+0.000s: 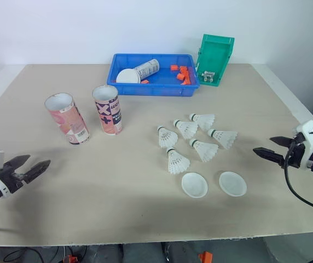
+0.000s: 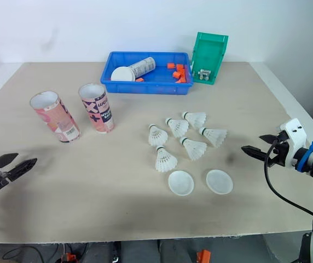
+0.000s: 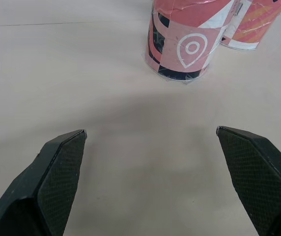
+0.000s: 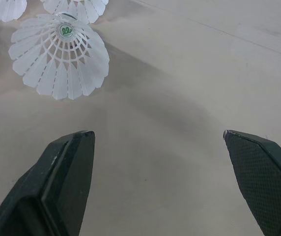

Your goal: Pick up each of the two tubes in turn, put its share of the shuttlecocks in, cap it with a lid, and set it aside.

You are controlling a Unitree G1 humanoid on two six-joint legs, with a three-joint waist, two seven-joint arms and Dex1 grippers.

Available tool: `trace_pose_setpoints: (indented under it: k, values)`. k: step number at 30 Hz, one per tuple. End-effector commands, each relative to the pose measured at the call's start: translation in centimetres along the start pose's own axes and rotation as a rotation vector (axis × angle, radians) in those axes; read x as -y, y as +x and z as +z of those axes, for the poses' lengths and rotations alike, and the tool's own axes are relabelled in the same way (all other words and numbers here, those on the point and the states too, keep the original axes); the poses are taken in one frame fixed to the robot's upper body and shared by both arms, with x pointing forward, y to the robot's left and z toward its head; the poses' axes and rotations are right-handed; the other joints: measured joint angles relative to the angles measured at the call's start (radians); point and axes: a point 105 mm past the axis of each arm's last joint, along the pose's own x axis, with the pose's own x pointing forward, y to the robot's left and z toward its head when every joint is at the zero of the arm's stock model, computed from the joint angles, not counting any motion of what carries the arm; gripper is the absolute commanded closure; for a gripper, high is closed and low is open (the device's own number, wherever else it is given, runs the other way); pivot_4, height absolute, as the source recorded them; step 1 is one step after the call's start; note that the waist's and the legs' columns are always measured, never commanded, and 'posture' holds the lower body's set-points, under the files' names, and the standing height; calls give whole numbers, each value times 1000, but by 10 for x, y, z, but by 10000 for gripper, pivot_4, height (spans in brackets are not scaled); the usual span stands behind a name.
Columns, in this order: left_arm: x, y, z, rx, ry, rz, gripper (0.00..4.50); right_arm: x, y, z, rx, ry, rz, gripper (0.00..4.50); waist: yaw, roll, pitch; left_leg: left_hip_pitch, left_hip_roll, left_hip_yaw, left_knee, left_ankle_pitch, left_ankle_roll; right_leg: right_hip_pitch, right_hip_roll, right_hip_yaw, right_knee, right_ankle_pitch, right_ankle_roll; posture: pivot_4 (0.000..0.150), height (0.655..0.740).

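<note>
Low at near left, left gripper (image 1: 39, 160), spread wide, empty; at near right, right gripper (image 1: 262, 144), equally wide, empty. Between them two white lids (image 1: 194, 184), side by side, flat on table (image 1: 118, 208); six shuttlecocks (image 1: 185, 128) clustered just beyond. Two open pink tubes (image 1: 108, 109) standing left of centre.

Left wrist view: wide fingers (image 3: 62, 172), both tubes ahead.

Right wrist view: wide fingers (image 4: 64, 182), shuttlecocks ahead.

My left gripper (image 3: 151, 131) holds its two black fingers (image 3: 57, 182) wide apart over the bare table (image 3: 57, 69). A pink tube (image 3: 187, 42) stands ahead, another tube (image 3: 253, 22) just behind it.
</note>
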Motion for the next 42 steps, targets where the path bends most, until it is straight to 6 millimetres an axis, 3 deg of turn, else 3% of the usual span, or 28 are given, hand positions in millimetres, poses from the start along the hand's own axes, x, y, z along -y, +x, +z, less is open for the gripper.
trace_pose_setpoints:
  k: [1,28,34,38,40,42]
  values:
    - [3,2,15,58,40,-8,711,3,-3,14,38,-34,-7,169,0,0,0,0,0,0,0,0,0,0,0,0,0,0,0,1500,7037]
    - [3,2,12,57,26,-11,711,-2,0,15,31,-37,15,169,0,0,0,0,0,0,0,0,0,0,0,0,0,0,0,1500,7037]
    - [4,-2,-1,11,76,-104,711,-5,-5,42,151,-15,27,169,-1,0,0,0,0,0,0,0,0,0,0,0,0,0,0,1500,7037]
    - [7,0,0,38,143,-136,711,-22,-6,71,229,-61,95,169,0,0,0,0,0,0,0,0,0,0,0,0,0,0,0,1500,7037]
    - [5,5,10,91,167,-137,711,-54,-2,98,289,-121,215,169,0,0,0,0,0,0,0,0,0,0,0,0,0,0,0,1500,7037]
    - [3,12,18,126,209,-131,711,-89,6,111,297,-196,329,169,1,0,0,0,0,-1,0,0,0,0,0,-1,1,0,0,1500,7037]
